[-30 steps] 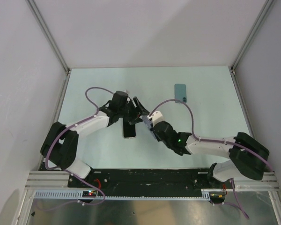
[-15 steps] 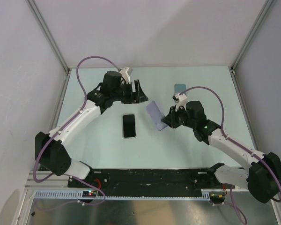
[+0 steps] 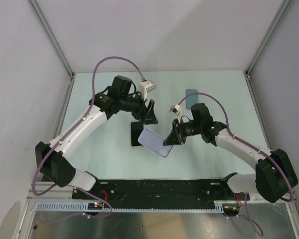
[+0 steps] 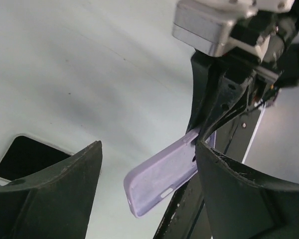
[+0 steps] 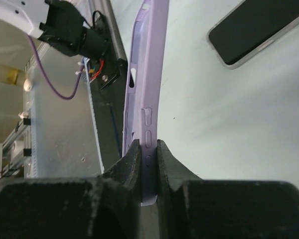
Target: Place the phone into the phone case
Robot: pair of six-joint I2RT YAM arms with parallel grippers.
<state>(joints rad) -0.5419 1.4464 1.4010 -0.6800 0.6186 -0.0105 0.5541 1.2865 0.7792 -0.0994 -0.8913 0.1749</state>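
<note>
The phone [image 3: 135, 130] lies flat on the table with its black screen up; its near right corner is hidden under the case. It also shows in the left wrist view [image 4: 29, 156] and the right wrist view [image 5: 259, 30]. My right gripper [image 3: 171, 138] is shut on one end of the lavender phone case [image 3: 154, 142] and holds it tilted above the table just right of the phone. The case is edge-on in the right wrist view [image 5: 148, 94], pinched at my right gripper [image 5: 148, 149]. My left gripper [image 3: 150, 113] is open and empty, just behind the phone; its wrist view [image 4: 148, 149] looks onto the case [image 4: 162, 179].
A slim teal rectangular item [image 3: 191, 98] lies flat at the back right of the table. The pale green table [image 3: 99, 149] is walled on three sides. The black rail [image 3: 159, 188] with the arm bases runs along the near edge.
My right gripper has raised the case and turned it. My left gripper has risen and turned, still open.
</note>
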